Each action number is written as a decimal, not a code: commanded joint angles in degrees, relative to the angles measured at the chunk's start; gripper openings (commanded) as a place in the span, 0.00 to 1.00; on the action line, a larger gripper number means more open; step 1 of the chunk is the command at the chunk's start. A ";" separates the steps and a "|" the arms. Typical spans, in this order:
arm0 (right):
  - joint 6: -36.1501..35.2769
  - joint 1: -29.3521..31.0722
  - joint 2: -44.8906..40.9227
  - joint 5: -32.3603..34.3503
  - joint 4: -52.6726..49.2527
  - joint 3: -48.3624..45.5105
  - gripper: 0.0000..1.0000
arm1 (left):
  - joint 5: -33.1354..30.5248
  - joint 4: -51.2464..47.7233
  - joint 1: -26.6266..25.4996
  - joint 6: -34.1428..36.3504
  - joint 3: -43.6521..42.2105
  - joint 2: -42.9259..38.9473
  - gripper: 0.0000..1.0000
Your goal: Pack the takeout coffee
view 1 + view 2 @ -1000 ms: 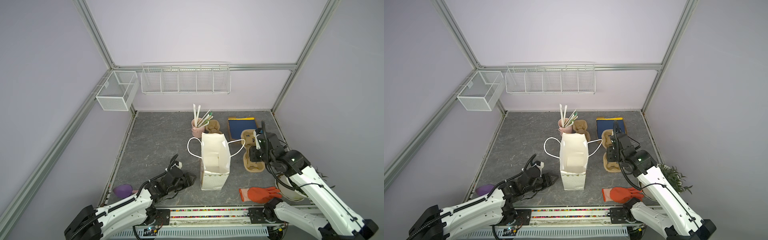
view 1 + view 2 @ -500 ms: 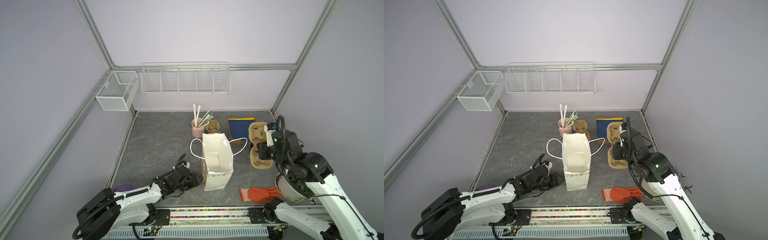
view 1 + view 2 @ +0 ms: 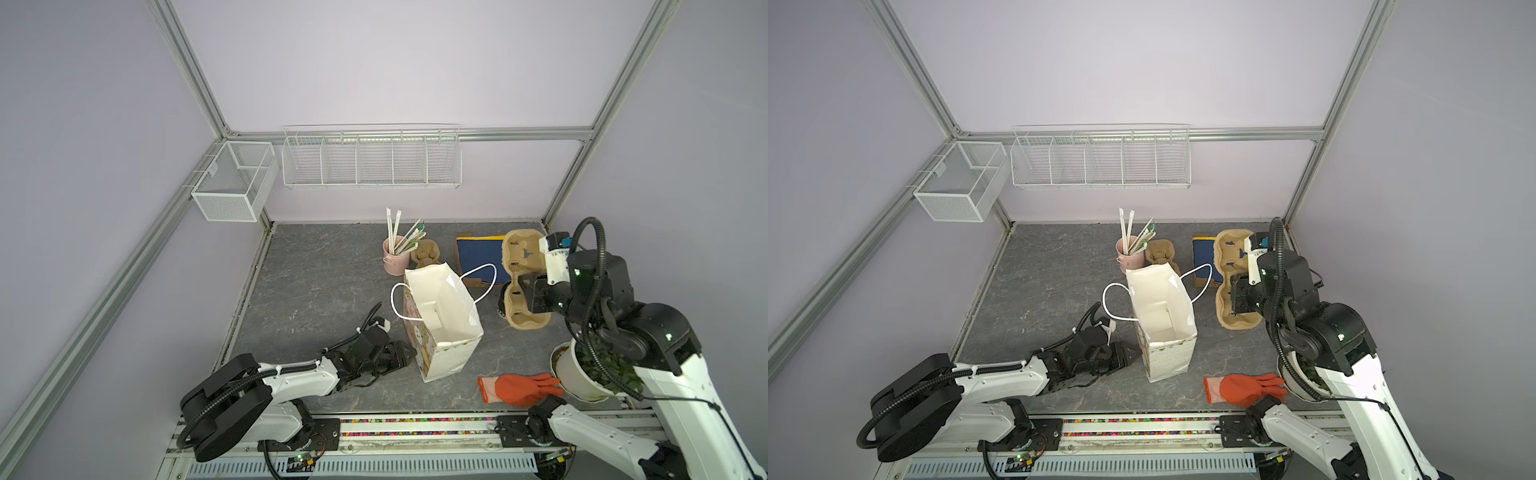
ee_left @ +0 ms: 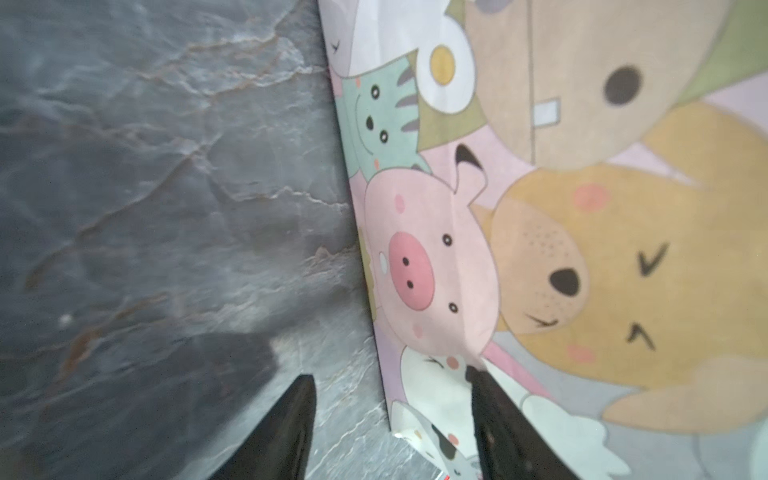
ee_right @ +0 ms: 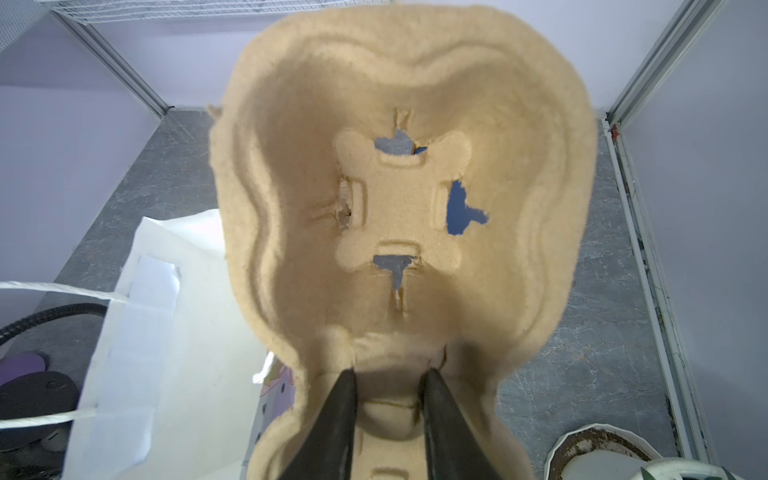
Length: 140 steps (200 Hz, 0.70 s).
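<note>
While the right gripper (image 5: 390,372) is pinching the carrier (image 3: 519,257) at the bag's (image 3: 451,357) 3 o'clock, it should be going flat and slow. The left gripper (image 4: 390,376) is sitting spread wide at 8 o'clock. The takeout coffee (image 3: 503,305) is maybe hiding underneath.

The takeout coffee (image 3: 503,305) is showing in a top view only as a dark sliver: a black cup wall with pale marks. It is peeking out from under the left edge of the brown pulp carrier (image 3: 515,249), just right of the white paper bag (image 3: 428,286). Its lid and tilt cannot be told.
</note>
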 commanded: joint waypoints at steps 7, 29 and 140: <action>-2.30 -0.16 0.77 -0.92 -1.98 3.03 0.30 | 0.11 0.18 -0.31 1.79 4.00 0.56 0.60; -3.00 -0.17 0.76 -1.82 -2.17 4.46 0.30 | -2.20 -5.81 0.01 5.93 5.64 -2.94 0.60; -3.36 2.97 7.99 -11.90 -1.96 12.05 0.32 | -32.95 -55.77 6.27 29.76 27.39 -35.20 0.62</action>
